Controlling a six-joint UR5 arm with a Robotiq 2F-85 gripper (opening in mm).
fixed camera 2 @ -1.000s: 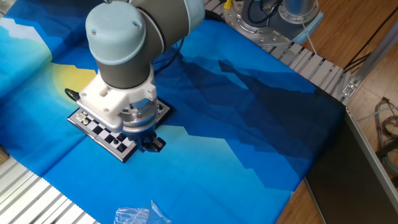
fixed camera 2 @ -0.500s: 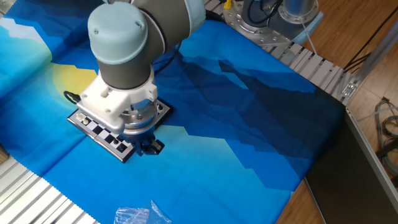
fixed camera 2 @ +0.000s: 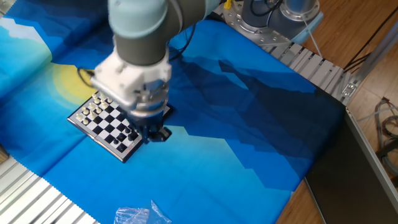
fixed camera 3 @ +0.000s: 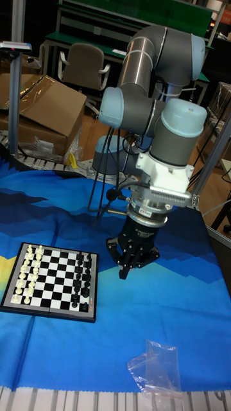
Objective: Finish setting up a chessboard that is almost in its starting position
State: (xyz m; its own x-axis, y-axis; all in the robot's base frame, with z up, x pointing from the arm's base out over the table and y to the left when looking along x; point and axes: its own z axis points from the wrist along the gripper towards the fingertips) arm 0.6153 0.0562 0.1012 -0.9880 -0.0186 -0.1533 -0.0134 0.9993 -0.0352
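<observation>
Pincer (fixed camera 3: 126,268) hanging fingers-down well above the table's blue cloth (fixed camera 3: 167,308), fingertips drawn near together; whether anything tiny is pinched, impossible to tell. Chessboard (fixed camera 3: 52,290) lying flat just beside, off to the pincer's left in the tall fixed view, black pieces (fixed camera 3: 81,280) on the nearer edge, white pieces (fixed camera 3: 27,280) on the farther. Fixed view: arm covering one board corner. Tall view: whole board clear.

I see even, bright indoor light, soft shadow under the arm (fixed camera 2: 140,37) on the blue cloth (fixed camera 2: 249,124), motion blur on that arm in my fixed view, tall fixed view sharp, mild glare on the plastic bag (fixed camera 3: 157,369)
</observation>
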